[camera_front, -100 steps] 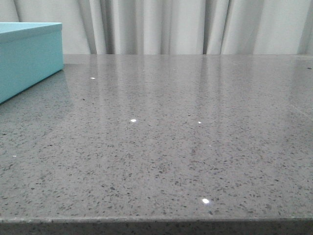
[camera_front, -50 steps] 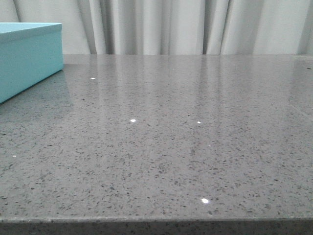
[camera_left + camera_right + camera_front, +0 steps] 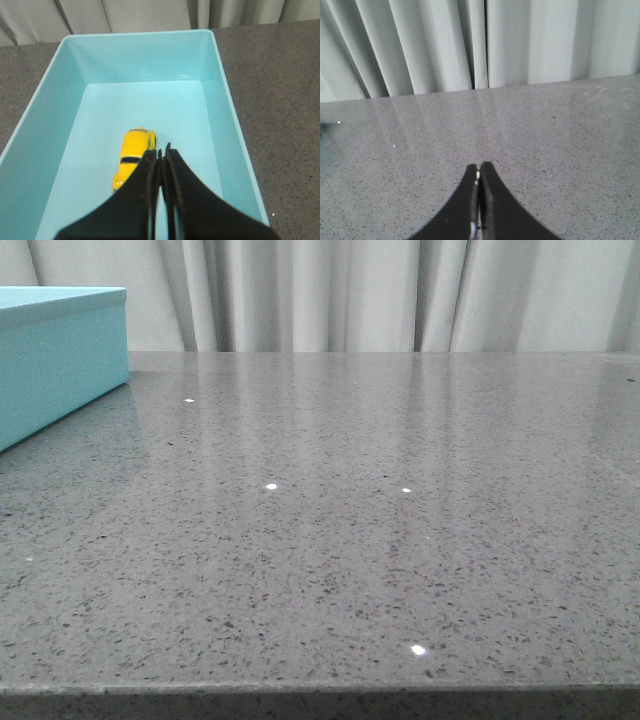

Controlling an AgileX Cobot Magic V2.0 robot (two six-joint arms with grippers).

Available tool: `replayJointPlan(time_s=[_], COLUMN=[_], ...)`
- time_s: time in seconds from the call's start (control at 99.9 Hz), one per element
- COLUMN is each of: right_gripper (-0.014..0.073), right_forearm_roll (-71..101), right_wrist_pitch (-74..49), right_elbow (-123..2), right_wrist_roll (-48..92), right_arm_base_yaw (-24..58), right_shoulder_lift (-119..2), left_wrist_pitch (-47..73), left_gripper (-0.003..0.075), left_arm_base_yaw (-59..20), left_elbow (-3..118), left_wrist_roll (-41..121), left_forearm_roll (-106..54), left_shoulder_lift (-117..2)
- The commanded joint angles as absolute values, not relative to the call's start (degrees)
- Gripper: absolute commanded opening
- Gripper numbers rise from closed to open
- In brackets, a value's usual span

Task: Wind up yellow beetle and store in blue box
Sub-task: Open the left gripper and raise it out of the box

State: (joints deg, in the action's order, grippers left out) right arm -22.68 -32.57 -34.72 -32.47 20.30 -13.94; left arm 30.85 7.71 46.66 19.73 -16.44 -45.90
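Observation:
The yellow beetle (image 3: 131, 156) lies on the floor of the open blue box (image 3: 220, 100), roof up, partly hidden by my left fingers. My left gripper (image 3: 160, 151) hangs above the box, just beside the car, with its jaws closed together and nothing between them. The blue box also shows at the far left in the front view (image 3: 60, 355); the car is hidden there. My right gripper (image 3: 479, 169) is shut and empty above bare grey table. Neither gripper shows in the front view.
The grey speckled table (image 3: 350, 520) stretches across the front view, with its front edge at the bottom. Pale pleated curtains (image 3: 400, 290) hang behind the table's far edge.

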Motion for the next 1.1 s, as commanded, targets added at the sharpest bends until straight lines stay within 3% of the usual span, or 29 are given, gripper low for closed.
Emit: replayJointPlan(time_s=[0.0, 0.38, 1.091], right_gripper=[-0.0068, -0.0068, -0.0068], right_forearm_roll=[-25.0, -26.9, -26.9], right_wrist_pitch=[-25.8, -20.2, -20.1], right_elbow=[-33.7, -25.7, -25.7], right_wrist_roll=[-32.0, -32.0, -32.0], right_arm_base_yaw=[20.3, 20.1, 20.1], right_shoulder_lift=[-12.2, -4.4, -4.4], left_wrist_pitch=[24.2, 20.2, 21.8], left_gripper=[-0.0020, -0.0020, -0.0020], left_arm_base_yaw=[7.6, 7.6, 7.6], left_elbow=[43.3, 28.7, 28.7], left_wrist_roll=[20.0, 20.0, 20.0], left_forearm_roll=[-17.9, -17.9, -18.0], left_shoulder_lift=[-41.6, -26.2, -26.0])
